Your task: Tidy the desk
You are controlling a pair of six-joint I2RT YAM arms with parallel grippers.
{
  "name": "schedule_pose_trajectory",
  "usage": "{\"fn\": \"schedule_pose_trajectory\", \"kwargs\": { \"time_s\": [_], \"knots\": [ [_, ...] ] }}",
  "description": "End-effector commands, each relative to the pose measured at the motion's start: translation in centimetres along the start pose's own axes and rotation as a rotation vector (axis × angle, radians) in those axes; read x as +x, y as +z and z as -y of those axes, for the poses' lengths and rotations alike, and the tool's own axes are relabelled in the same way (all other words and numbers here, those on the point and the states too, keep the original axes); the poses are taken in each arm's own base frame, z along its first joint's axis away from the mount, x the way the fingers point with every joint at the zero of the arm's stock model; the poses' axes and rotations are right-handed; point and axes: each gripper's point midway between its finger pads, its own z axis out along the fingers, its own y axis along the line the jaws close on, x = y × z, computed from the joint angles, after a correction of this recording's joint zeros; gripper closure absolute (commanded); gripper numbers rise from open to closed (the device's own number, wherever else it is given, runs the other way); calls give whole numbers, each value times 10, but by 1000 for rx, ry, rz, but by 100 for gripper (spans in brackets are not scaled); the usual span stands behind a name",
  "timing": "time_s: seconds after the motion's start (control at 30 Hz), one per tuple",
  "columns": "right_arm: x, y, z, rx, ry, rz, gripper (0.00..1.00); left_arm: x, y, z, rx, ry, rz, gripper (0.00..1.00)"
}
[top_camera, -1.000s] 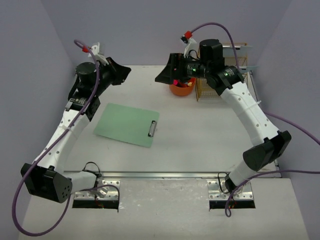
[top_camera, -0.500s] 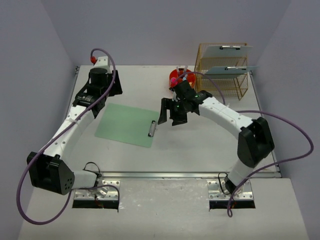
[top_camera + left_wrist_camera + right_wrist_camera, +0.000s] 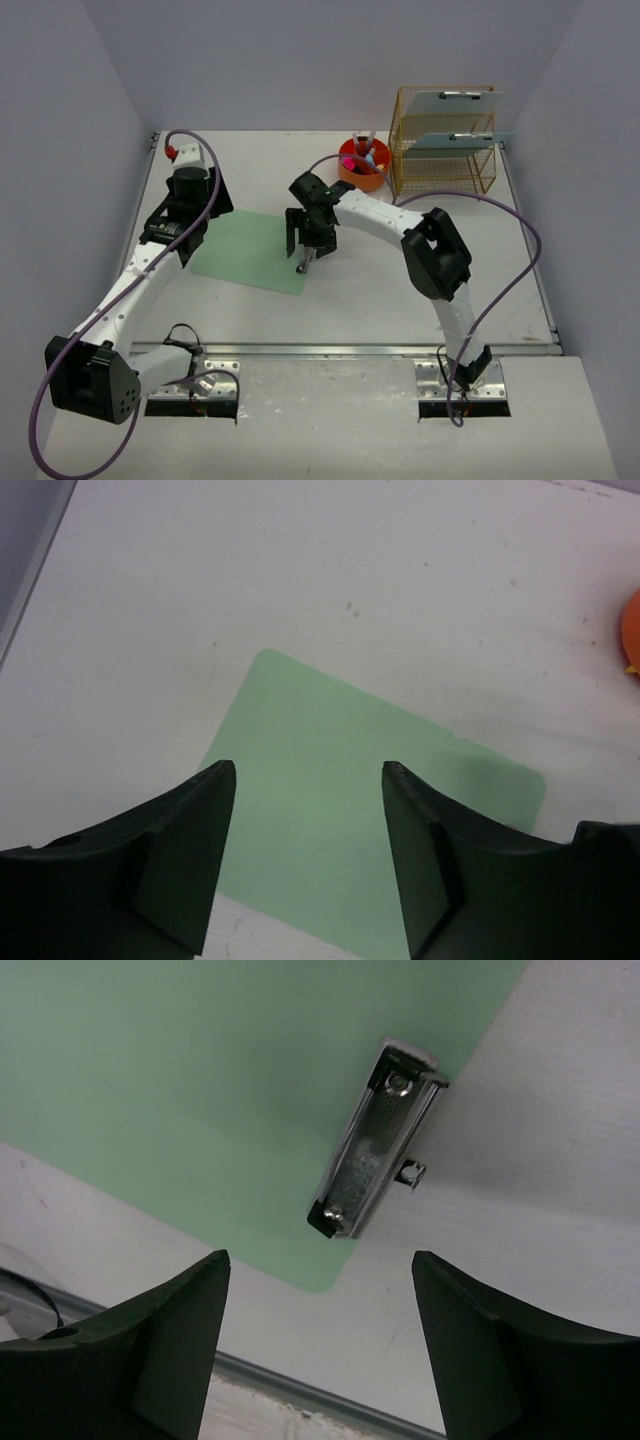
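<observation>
A green clipboard (image 3: 245,250) lies flat on the white desk (image 3: 420,270), its metal clip (image 3: 305,258) at the right end. My right gripper (image 3: 308,243) hangs open just above that clip. In the right wrist view the clip (image 3: 375,1150) lies ahead of the gripper (image 3: 320,1260), with bare desk between the fingers. My left gripper (image 3: 205,215) is open over the board's left end. The left wrist view shows the clipboard (image 3: 370,810) beneath the gripper (image 3: 308,770), which holds nothing.
An orange cup of pens (image 3: 362,165) stands at the back, its rim at the right edge of the left wrist view (image 3: 632,630). Beside it a gold wire rack (image 3: 445,150) carries two clipboards. The metal rail (image 3: 300,1385) runs along the desk's front edge.
The right arm swung from the orange cup at the back down to the clipboard's clip. The left arm came forward from the back left corner to the board's left end.
</observation>
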Motion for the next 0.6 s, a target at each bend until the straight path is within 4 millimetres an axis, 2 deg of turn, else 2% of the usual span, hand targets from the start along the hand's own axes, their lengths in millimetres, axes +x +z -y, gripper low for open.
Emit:
{"fn": "schedule_pose_trajectory", "kwargs": {
  "time_s": [0.0,0.13,0.37,0.43,0.57],
  "knots": [
    [-28,8,0,76,-12,100,27,-14,0,-13,-35,-71,63,36],
    [-24,27,4,133,-60,103,27,-21,-1,-17,-58,-86,63,33],
    [-9,46,31,236,-118,84,28,-27,-5,-17,-42,-108,60,32],
    [-6,48,35,246,-121,80,33,-27,-5,-16,-38,-109,62,31],
    [6,55,41,260,-126,50,56,-27,-4,-17,-40,-102,60,31]
  ]
}}
